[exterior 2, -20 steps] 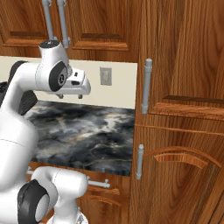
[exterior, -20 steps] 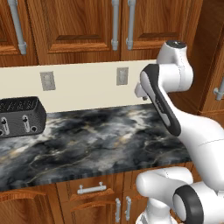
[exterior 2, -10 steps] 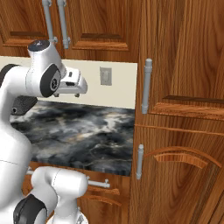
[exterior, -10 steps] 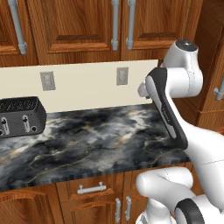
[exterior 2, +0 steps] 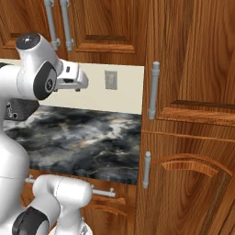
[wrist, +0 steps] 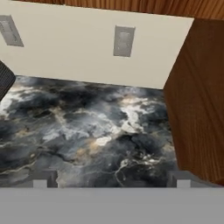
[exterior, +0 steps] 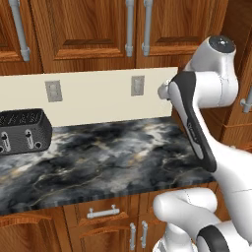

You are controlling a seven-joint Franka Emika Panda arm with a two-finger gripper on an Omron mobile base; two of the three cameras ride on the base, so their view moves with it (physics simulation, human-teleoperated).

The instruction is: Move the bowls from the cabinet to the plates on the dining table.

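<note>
Facing shut cabinet (exterior: pixel 93 29) doors, gripper (wrist: pixel 111 180) spread, empty.

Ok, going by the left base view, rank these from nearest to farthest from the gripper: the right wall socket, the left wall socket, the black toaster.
1. The right wall socket, just left of the open, empty gripper.
2. The left wall socket, further left along the cream wall.
3. The black toaster, at the counter's far left.

free: middle and right of marble counter (exterior: pixel 113 167) | blocked: toaster (exterior: pixel 22 132) at left end, tall wooden unit (exterior 2: pixel 193 114) at right end, cabinet (exterior: pixel 93 29) above
</note>
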